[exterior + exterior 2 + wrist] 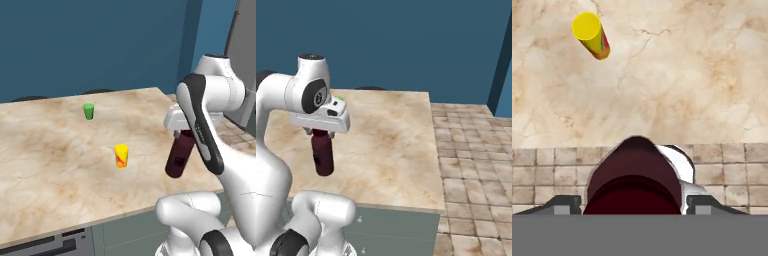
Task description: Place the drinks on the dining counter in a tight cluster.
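- The gripper (183,134) pinches the top of a dark maroon bottle (179,156), one finger on each side.
- The maroon bottle hangs from the gripper, tipped a little, with its bottom up in the air.
- In the left base view the bottle hangs over the near right part of the dining counter (50,165), close to the front edge.
- In the right base view the same bottle (322,152) hangs under the white hand (320,120), over the near left part of the beige marble top (391,150).
- In the hand view the bottle (634,177) sits big and dark red between the two dark finger tips (562,204).
- A little yellow cup with red marks (121,155) stands on the counter, near the bottle and to its left.
- In the hand view the yellow cup (592,34) is at the top left, well apart from the bottle.
- A small green cup (88,111) stands farther back on the counter, well apart from the yellow one.
- A dark blue wall (90,45) stands behind the counter.
- A brown tile floor (471,150) lies to the right of the counter.
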